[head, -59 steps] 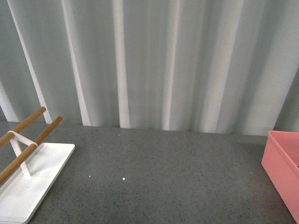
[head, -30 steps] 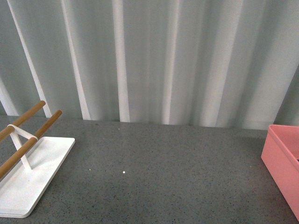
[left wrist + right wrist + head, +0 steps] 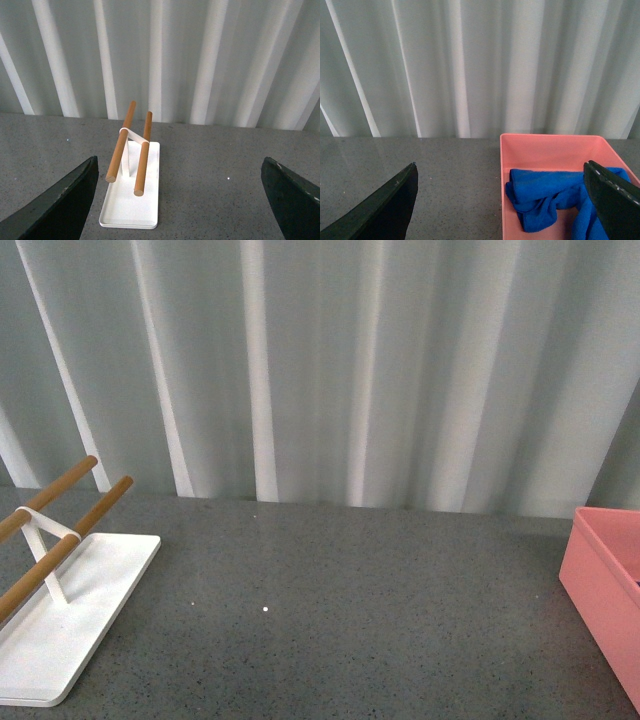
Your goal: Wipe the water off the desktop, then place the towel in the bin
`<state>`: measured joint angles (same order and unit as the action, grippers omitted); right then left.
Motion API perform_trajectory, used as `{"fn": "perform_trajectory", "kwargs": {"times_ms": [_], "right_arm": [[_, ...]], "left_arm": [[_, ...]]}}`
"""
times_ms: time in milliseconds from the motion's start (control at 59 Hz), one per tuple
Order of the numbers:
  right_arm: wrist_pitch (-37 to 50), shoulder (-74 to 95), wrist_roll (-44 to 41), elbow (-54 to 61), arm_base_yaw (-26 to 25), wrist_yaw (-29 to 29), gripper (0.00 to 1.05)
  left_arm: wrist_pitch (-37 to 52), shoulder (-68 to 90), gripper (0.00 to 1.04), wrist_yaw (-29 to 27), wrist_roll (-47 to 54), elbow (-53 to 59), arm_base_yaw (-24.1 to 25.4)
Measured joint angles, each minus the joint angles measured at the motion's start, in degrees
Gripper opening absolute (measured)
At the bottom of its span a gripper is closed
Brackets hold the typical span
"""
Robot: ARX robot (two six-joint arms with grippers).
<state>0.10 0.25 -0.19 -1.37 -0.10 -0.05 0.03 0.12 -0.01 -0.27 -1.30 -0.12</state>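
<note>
Little has changed over the last half second, though earlier the front view shifted slightly. With the towel [image 3: 555, 197] lying crumpled inside the bin [image 3: 530, 145], the task is judged complete. Both the left gripper [image 3: 180, 200] and the right gripper [image 3: 500, 200] are held wide apart and empty, raised above the bench [image 3: 350, 580], near the rack [image 3: 132, 170] and the bin respectively.

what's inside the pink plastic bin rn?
A crumpled royal-blue microfibre towel lies inside the salmon-pink plastic bin, seen from the right wrist. The bin floor beneath the towel is covered, and the near end is out of frame.
</note>
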Motion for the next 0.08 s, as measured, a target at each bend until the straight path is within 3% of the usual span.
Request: {"fn": "perform_trajectory", "kwargs": {"times_ms": [85], "right_arm": [[0.00,0.00,-0.02,0.00,0.00,0.00,0.98]], "left_arm": [[0.00,0.00,0.98,0.00,0.00,0.00,0.00]]}}
